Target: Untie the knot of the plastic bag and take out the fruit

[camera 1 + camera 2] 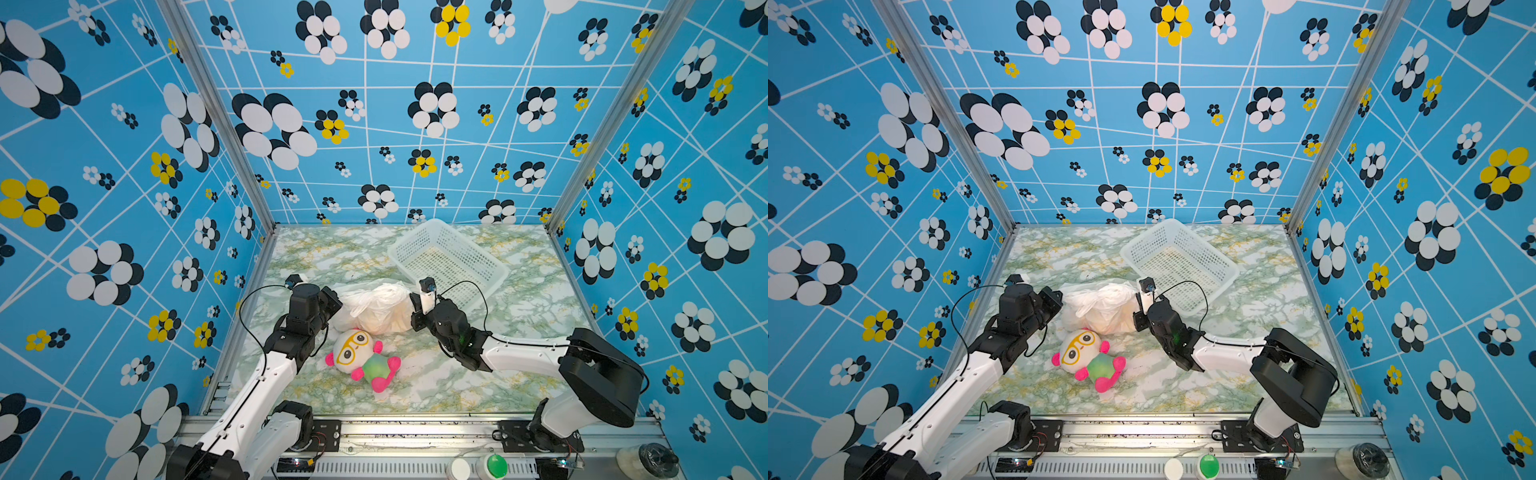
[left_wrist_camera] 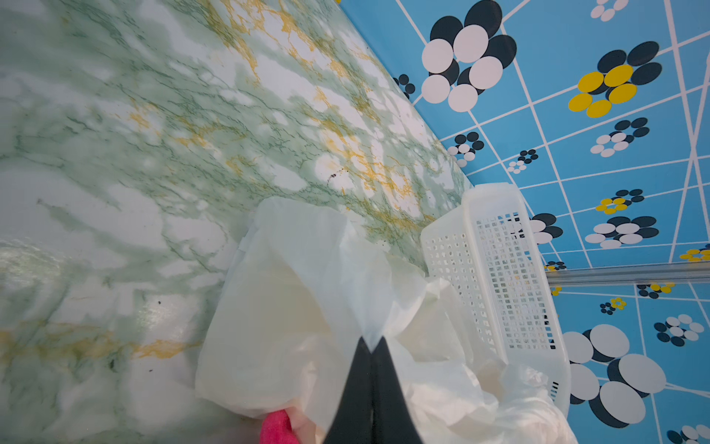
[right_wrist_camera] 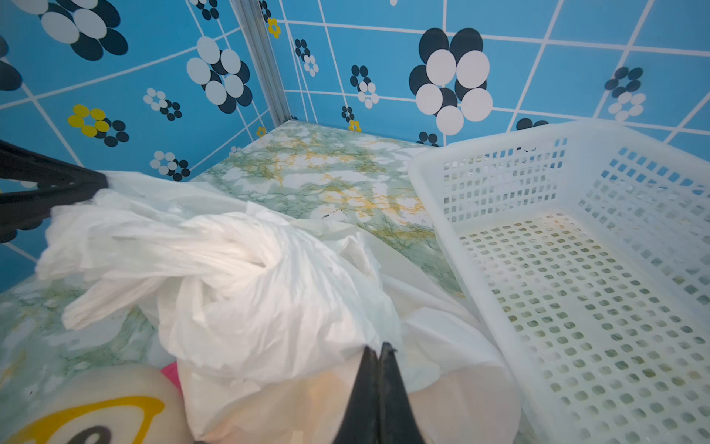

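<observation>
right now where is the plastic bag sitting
In both top views the plastic bag lies mid-table, touching the plush doll on its near side, with the white basket just beyond it toward the back right.

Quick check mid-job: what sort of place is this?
Probably a staged robot test booth, not a home: blue flower-print walls on an aluminium frame, a marble-print tabletop, and a front rail carrying the arms.

Both top views look steeply down from high above the near edge toward the far wall, sharing the whole table [image 1: 436,386]. The left wrist camera sits low and close, facing right and far across the plastic bag [image 2: 292,307] to the basket [image 2: 499,269]. The right wrist camera, equally close, faces far-left over both.
</observation>
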Controlling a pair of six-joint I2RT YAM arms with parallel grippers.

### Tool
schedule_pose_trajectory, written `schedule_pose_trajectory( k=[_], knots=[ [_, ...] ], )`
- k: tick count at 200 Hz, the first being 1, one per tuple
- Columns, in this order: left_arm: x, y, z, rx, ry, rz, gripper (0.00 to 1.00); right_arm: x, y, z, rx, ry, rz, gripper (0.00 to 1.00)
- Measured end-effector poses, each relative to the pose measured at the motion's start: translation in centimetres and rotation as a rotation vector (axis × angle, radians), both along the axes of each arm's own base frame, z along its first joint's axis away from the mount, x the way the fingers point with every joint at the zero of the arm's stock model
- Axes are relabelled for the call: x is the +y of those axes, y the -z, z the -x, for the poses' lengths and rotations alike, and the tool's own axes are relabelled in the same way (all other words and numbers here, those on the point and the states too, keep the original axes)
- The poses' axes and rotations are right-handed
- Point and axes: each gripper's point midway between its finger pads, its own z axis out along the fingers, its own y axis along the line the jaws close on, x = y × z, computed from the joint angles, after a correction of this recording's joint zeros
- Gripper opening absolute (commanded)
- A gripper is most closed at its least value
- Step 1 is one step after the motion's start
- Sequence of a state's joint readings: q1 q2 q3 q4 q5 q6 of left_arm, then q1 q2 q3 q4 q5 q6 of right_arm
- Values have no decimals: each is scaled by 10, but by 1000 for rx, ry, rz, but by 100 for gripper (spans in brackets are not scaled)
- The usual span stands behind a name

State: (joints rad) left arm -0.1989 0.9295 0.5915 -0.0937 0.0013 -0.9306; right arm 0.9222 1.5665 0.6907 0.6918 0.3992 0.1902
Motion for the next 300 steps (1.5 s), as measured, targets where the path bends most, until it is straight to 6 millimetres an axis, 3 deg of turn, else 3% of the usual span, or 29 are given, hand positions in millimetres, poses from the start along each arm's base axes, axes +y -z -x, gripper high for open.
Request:
schedule_pose_trajectory(
  k=[56, 148, 253, 278, 300],
  knots=[
    [24, 11, 4, 24, -57, 13, 0, -28, 10, -14, 30, 107, -53, 0],
    [44, 27, 2, 69, -88, 32, 0, -60, 28, -24, 71, 250, -120, 0],
    [55, 43, -8, 92, -90, 46, 0, -70, 32, -26, 65, 301, -181, 0],
    [53, 39, -10, 66, -69, 37, 0, -67, 31, -26, 60, 275, -178, 32],
    [52, 33, -10, 43, -53, 24, 24, -61, 27, -23, 43, 223, -185, 61]
  ],
)
